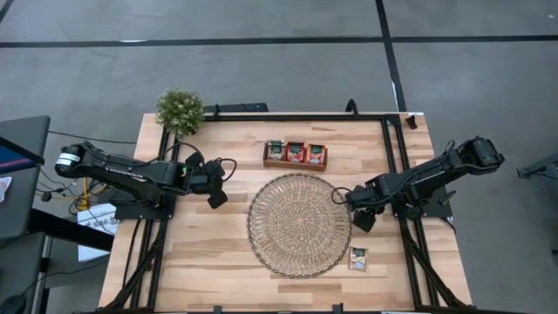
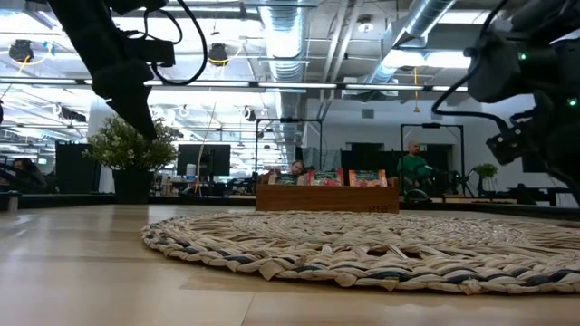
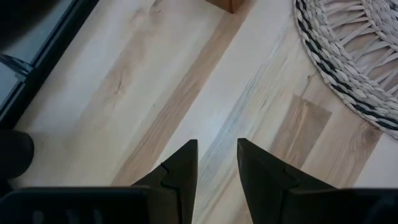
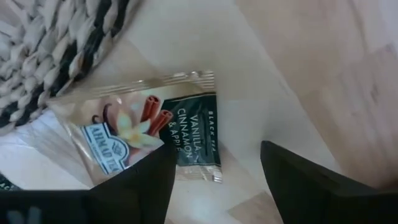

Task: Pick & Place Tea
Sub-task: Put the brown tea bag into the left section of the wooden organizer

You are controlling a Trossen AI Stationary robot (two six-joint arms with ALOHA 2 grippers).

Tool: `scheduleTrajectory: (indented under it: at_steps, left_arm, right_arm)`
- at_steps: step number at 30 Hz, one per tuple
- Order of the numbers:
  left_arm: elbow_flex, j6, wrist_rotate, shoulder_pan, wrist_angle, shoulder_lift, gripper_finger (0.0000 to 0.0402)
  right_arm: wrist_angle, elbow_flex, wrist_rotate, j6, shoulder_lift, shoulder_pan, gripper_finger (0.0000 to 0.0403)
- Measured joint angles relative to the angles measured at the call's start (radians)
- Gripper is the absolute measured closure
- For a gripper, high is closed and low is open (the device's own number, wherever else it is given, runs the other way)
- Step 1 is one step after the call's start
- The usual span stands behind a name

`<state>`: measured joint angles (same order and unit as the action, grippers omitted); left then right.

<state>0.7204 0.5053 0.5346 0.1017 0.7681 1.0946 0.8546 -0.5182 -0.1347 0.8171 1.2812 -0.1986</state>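
Observation:
One whitish tea sachet with dark green print (image 4: 149, 134) lies flat on the table by the round straw mat's near right rim; it also shows in the high view (image 1: 358, 258). Three more sachets (image 1: 296, 153) stand in a small wooden tray (image 1: 268, 162) beyond the mat. My right gripper (image 4: 214, 180) is open and hovers above the table at the mat's right rim (image 1: 362, 214), a little to the far side of the lying sachet. One finger hides the sachet's corner. My left gripper (image 3: 217, 168) hangs left of the mat (image 1: 215, 194), slightly open and empty.
The round woven straw mat (image 1: 299, 224) fills the table's middle. A small potted plant (image 1: 180, 109) stands at the far left corner. Bare wood lies left of the mat and along the near edge. People sit in the room behind the table (image 2: 415, 163).

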Motion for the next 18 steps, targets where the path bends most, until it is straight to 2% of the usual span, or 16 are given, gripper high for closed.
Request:
scheduleTrajectory:
  at_steps: [9,18]
  left_arm:
    - [0.0,0.002,-0.001,0.0,-0.003,0.0,0.0296]
    - [0.0,0.002,-0.002,0.0,-0.008,0.001,0.0296]
  right_arm:
    - [-0.007,0.014,0.0,0.031,-0.002,-0.002,0.0246]
    - [-0.004,0.007,-0.005,0.049,0.0,-0.002,0.0365]
